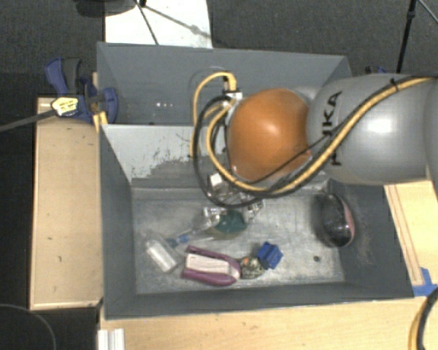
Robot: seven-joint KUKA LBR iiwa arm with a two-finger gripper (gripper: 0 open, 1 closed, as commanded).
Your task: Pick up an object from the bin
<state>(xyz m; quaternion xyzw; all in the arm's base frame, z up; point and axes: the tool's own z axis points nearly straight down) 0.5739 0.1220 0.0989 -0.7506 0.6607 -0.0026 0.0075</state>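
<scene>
One teal round object (pixel 234 229) partly hidden beneath gripper (pixel 230 211), bin (pixel 299 262) centre.

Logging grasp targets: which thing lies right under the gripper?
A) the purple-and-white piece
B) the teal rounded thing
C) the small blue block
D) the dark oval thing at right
B: the gripper sits directly over the teal rounded thing in the middle of the bin.

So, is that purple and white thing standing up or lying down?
Lying down: the purple and white thing rests lengthwise on the floor of the bin, near the front wall.
</scene>
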